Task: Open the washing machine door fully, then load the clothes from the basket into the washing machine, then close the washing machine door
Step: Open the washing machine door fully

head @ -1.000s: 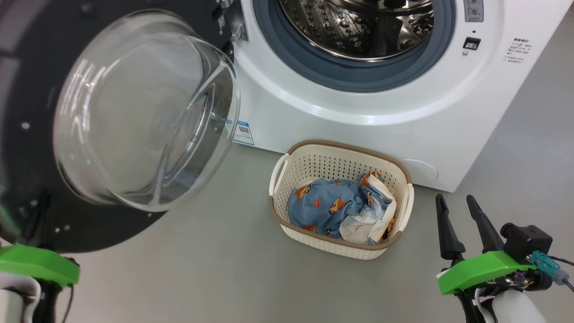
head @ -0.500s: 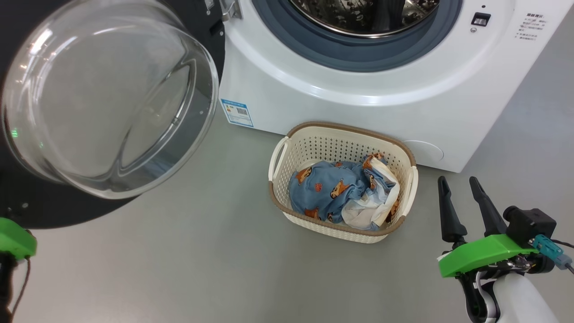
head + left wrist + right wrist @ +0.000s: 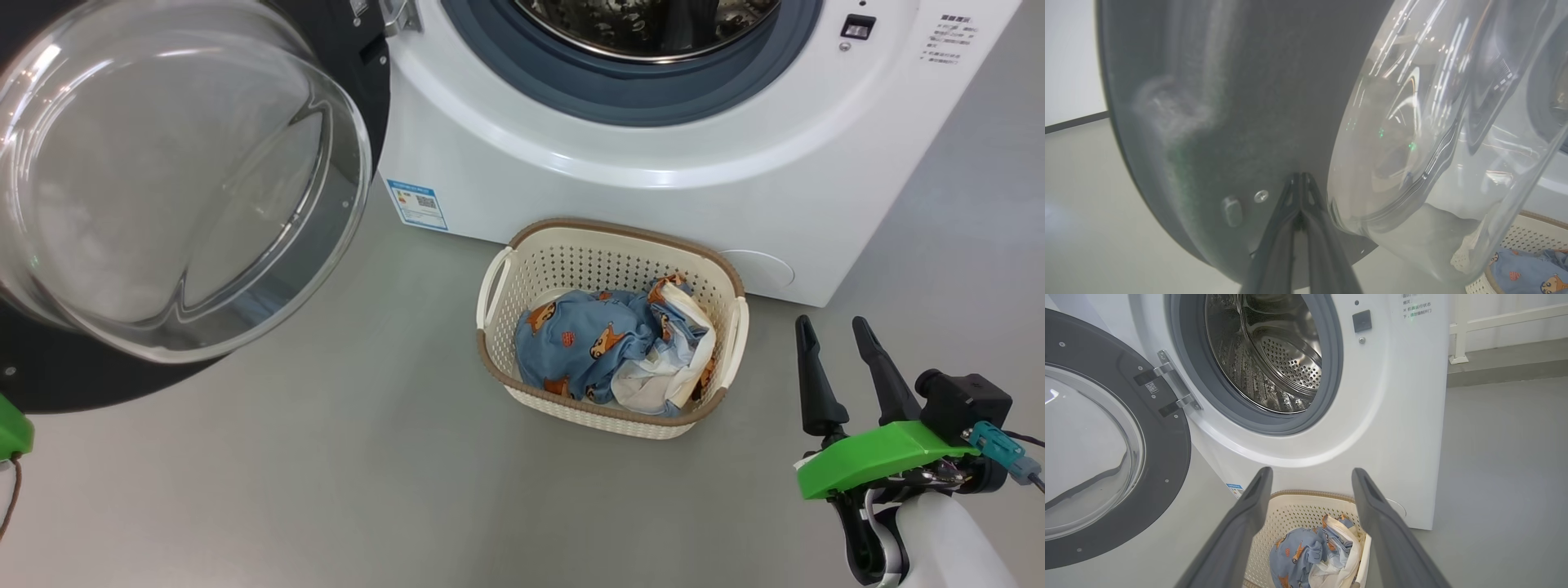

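The washing machine (image 3: pixel 653 188) stands open, its steel drum (image 3: pixel 1278 363) bare. The washing machine door (image 3: pixel 82 384) hangs swung out to the left, its glass bowl (image 3: pixel 180 180) bulging toward me. My left gripper (image 3: pixel 1300 177) is shut, and its tips press on the door's black inner face beside the bowl. The basket (image 3: pixel 620 229) sits on the floor against the machine's front, holding the clothes (image 3: pixel 596 347): blue printed fabric and white cloth. My right gripper (image 3: pixel 831 327) is open and empty, to the right of the basket; in the right wrist view my right gripper (image 3: pixel 1311 473) frames the basket (image 3: pixel 1290 502).
Grey floor (image 3: pixel 367 474) stretches in front of the basket and under the door. A blue label sticker (image 3: pixel 418 204) shows on the machine's lower left front. A white rail (image 3: pixel 1494 318) and a raised step run behind the machine on the right.
The door has swung further left, away from the machine, fully uncovering the label sticker. My left arm's green mount slid to the frame's left edge. The camera shifted slightly; my right gripper stayed open.
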`<state>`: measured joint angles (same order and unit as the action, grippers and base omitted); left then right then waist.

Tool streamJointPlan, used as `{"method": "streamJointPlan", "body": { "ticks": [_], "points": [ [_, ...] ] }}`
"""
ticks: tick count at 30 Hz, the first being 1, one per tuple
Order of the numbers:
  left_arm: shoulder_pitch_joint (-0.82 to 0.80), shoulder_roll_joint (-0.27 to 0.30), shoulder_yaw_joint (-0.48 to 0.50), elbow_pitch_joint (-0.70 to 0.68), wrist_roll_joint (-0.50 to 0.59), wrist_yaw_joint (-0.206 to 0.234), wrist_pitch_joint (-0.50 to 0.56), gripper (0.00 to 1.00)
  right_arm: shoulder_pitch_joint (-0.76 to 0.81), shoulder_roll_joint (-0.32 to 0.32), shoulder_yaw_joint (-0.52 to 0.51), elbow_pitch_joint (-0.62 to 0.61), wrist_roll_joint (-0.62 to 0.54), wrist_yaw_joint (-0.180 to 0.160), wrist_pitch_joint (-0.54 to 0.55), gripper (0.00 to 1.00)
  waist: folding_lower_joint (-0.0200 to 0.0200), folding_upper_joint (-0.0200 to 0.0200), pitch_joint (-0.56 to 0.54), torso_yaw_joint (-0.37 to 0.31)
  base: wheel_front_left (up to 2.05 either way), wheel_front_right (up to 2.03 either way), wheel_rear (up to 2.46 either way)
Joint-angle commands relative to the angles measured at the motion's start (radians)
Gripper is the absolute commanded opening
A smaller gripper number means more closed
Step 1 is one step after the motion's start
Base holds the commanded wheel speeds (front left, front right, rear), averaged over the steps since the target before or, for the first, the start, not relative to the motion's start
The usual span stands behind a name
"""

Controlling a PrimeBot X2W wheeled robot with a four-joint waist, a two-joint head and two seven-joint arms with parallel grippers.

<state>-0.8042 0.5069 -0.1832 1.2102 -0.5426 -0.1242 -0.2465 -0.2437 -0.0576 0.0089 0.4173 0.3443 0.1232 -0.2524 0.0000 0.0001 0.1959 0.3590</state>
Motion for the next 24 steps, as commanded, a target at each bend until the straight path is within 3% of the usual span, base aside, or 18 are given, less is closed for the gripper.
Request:
{"method": "streamJointPlan", "body": {
  "ticks": [1, 24],
  "points": [
    [-0.044, 0.079, 0.024, 0.002, 0.012, 0.002, -0.011, 0.0, -0.035, 0.007, 0.027, -0.02, 0.007, 0.008, -0.009, 1.0, 0.0, -0.0001, -0.005, -0.004, 0.0, 0.0, 0.0],
    [-0.018, 0.059, -0.019, -0.011, 0.009, -0.006, -0.015, 0.0, -0.004, 0.007, 0.023, -0.015, 0.019, 0.008, -0.009, 1.0, 0.0, -0.0001, -0.055, 0.003, 0.0, 0.0, 0.0]
  ]
}}
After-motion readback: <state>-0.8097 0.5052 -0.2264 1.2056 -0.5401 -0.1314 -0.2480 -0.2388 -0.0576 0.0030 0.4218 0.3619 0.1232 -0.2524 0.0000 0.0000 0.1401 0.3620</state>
